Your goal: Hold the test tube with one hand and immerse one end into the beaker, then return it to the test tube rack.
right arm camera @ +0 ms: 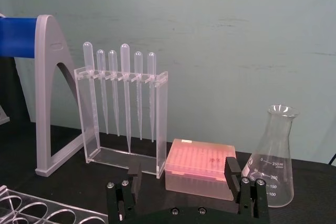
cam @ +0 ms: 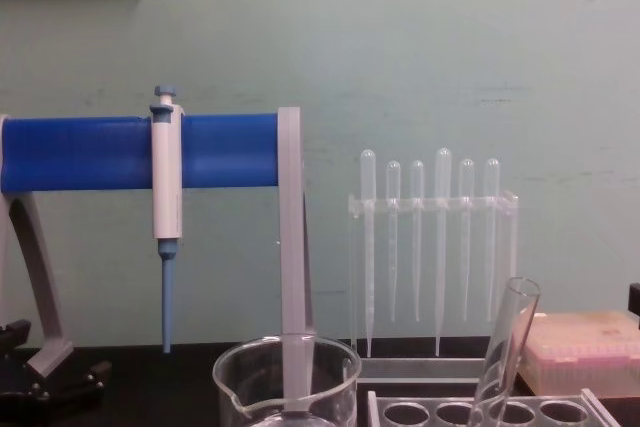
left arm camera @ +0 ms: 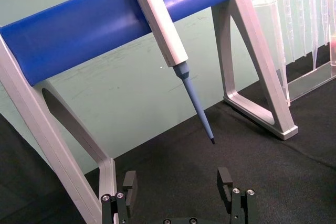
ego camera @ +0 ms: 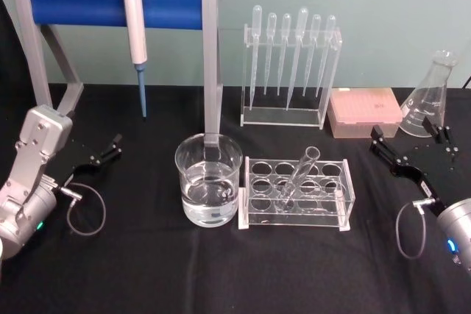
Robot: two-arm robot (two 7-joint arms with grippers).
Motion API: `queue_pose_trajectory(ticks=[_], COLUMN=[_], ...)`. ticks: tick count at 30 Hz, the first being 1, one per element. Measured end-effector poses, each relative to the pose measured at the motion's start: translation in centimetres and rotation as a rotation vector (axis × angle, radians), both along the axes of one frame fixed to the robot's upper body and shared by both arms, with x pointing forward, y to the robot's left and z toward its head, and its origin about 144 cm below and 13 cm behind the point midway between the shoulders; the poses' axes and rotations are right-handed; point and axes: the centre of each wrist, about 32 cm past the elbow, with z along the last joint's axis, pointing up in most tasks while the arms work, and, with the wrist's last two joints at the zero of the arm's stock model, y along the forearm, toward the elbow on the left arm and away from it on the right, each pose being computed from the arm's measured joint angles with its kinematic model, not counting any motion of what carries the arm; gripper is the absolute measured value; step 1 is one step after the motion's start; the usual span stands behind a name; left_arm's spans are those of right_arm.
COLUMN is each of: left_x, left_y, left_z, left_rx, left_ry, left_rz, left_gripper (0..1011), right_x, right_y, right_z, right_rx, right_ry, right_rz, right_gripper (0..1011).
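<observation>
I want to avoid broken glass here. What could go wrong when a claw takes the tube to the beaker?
1. The test tube leans tilted in its clear rack; a straight-up pull may catch the rack and drag it.
2. The beaker, holding liquid, stands right against the rack, so a dragged rack could push it.
3. Both claws, left claw and right claw, are open and apart from the tube; smooth glass may slip.
</observation>
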Motion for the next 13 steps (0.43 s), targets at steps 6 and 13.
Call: queue_pose_trajectory(ticks=[6,13], left_x=[0.0,0.0], left_y=[0.0,0.0], left_z=[0.0,0.0], left_rx=[0.0,0.0], left_ry=[0.0,0.0], left_rz=[0.0,0.0], left_gripper=[1000,1000], right_x=[-0.01,-0.02], right_y=[0.01,0.0], right_z=[0.04,0.08], right_rx=[0.001,0.002], right_ry=[-0.003,-0.005], right_rz=[-0.001,-0.001], right_gripper=[1003,1003])
